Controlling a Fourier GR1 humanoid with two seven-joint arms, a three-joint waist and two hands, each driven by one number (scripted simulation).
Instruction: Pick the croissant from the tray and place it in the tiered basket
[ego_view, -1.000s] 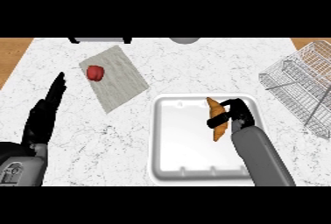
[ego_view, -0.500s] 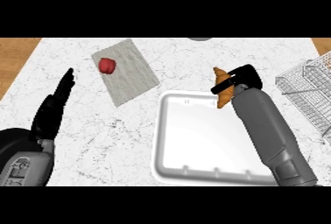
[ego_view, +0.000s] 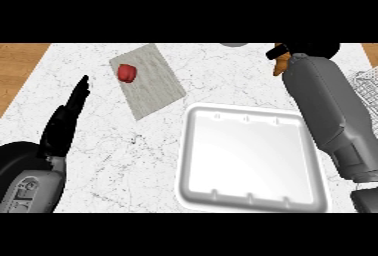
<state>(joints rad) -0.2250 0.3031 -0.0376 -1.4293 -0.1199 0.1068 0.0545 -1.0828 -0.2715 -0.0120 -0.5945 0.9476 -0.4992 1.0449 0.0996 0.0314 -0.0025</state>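
My right hand (ego_view: 314, 49) is at the top right of the head view, curled round the brown croissant (ego_view: 279, 66), of which only a tip shows beside the grey forearm. The croissant is held above the counter, beyond the far edge of the white tray (ego_view: 251, 155), which has nothing in it. The wire tiered basket (ego_view: 367, 82) shows only as a sliver at the right edge, mostly hidden by my forearm. My left hand (ego_view: 68, 117) rests open at the left, fingers straight and pointing away.
A grey cloth (ego_view: 151, 85) lies at the back left with a small red object (ego_view: 127, 73) on it. A grey round rim (ego_view: 235, 44) peeks in at the top edge. Wooden floor shows past the counter's left corner.
My right hand has lifted the croissant off the tray and carried it up and to the far right. The view has shifted, so the tray now sits slightly further right.
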